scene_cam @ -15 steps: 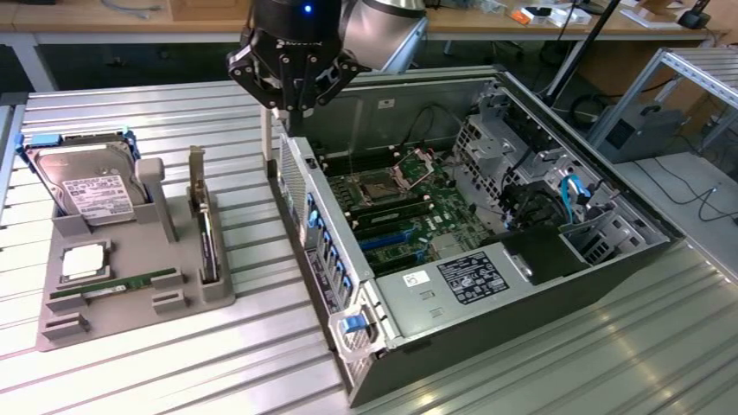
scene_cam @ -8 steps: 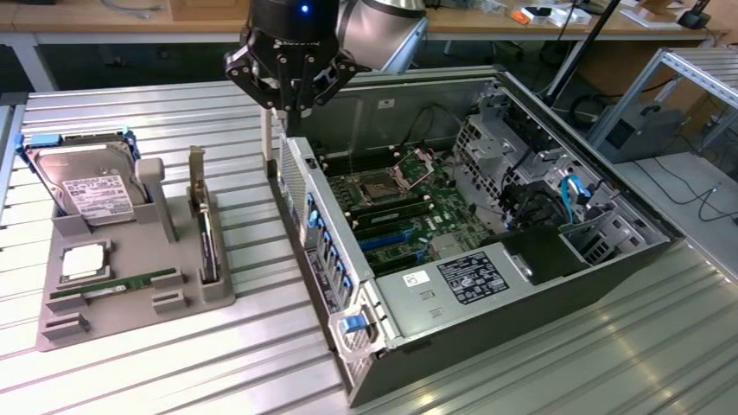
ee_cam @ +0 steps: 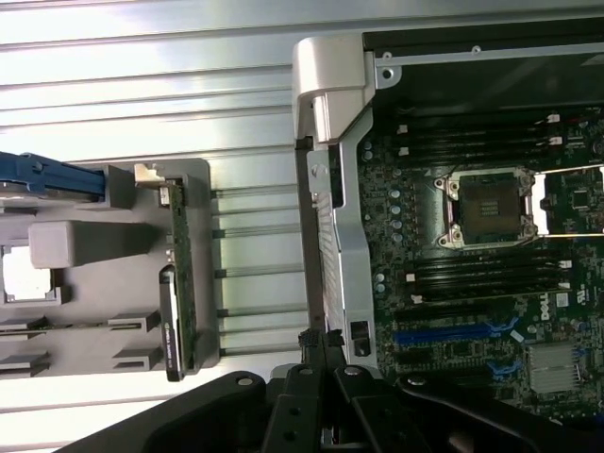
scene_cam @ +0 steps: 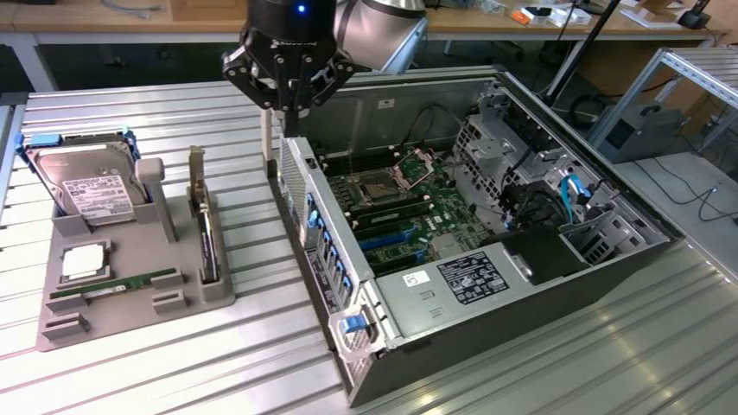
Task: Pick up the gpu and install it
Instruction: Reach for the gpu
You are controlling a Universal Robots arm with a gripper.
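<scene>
Fingers [ee_cam: 332,366] of the black gripper [scene_cam: 289,102] are pressed together on nothing, above the slotted rear wall of the open black computer case [scene_cam: 294,183]. The gpu [scene_cam: 206,232], a thin dark card with a silvery bracket, stands on edge in a grey moulded tray [scene_cam: 127,290] beside that case, on the exterior view's left. A clean pick probably needs spread jaws centred over the card's top edge and a straight descent.

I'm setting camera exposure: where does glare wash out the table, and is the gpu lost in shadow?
Exterior view: table glares palest toward the camera, ribs readable; gpu evenly lit in its holder. Wrist view: a strip of table is blown white; gpu dark but distinct against the grey holder; case interior dim.
</scene>
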